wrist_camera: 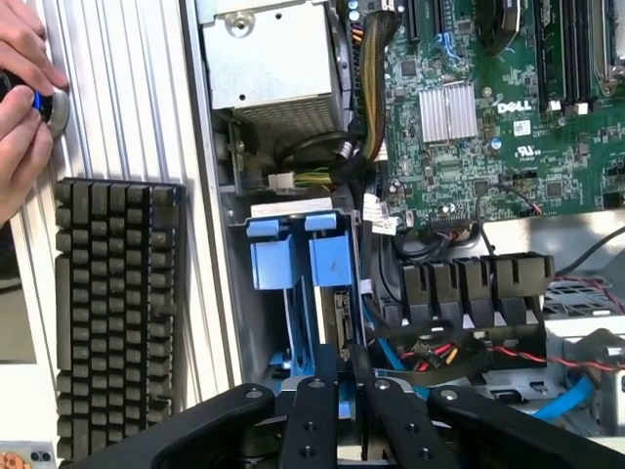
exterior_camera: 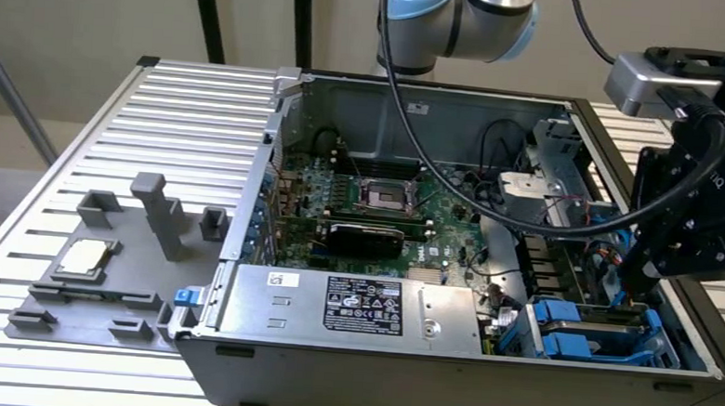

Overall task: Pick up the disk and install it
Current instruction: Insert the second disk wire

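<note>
The disk (wrist_camera: 342,315) stands on edge in the blue drive cage (exterior_camera: 659,344) at the corner of the open computer case (exterior_camera: 453,375), on the exterior view's right. Its dark narrow end with the connector faces up, beside two blue carrier tabs (wrist_camera: 293,262). My gripper (exterior_camera: 638,278) hangs straight over that cage. In the wrist view the gripper (wrist_camera: 350,379) has its two black fingers (wrist_camera: 332,376) drawn almost together just above the disk's end. Whether they touch it I cannot tell.
A grey fixture plate (exterior_camera: 97,301) with a small silver processor chip (exterior_camera: 83,256) lies on the slatted table at the exterior view's left. Inside the case are the motherboard (exterior_camera: 375,204), the power supply (exterior_camera: 332,304) and loose cables (wrist_camera: 459,352). A person's hands (wrist_camera: 20,88) and a keyboard (wrist_camera: 117,313) lie beside the case.
</note>
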Tool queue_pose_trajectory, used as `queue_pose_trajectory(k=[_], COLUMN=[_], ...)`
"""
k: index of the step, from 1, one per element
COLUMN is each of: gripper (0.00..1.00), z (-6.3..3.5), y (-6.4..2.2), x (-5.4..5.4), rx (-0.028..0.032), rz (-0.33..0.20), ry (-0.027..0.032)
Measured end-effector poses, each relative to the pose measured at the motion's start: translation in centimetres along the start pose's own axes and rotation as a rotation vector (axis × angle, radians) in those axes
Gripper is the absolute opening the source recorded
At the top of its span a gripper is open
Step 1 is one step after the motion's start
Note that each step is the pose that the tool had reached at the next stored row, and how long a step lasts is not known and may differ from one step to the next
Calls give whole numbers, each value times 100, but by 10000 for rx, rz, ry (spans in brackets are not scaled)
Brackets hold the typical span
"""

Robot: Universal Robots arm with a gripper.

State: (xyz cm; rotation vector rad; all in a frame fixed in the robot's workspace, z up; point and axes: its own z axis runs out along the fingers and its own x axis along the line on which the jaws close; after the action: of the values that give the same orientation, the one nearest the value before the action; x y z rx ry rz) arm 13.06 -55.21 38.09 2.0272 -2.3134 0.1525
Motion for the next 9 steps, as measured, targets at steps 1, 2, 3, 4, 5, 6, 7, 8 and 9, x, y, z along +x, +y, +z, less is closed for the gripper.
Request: queue_pose_trajectory(k=[1, 2, 3, 4, 5, 6, 7, 8, 9], gripper=[17, 17, 17, 17, 17, 17, 17, 17, 17], z=[8, 16, 28, 38, 49, 59, 69, 76, 83], y=[26, 49, 68, 84, 96, 106, 115, 122, 127], x=[6, 12, 16, 20, 22, 24, 25, 25, 25], rx=[24, 52, 88, 125, 165, 208, 251, 297, 345], rz=[-1, -4, -10, -21, -37, -59, -84, -116, -156], ry=[-4, -8, -15, -23, -34, -50, -70, -90, -113])
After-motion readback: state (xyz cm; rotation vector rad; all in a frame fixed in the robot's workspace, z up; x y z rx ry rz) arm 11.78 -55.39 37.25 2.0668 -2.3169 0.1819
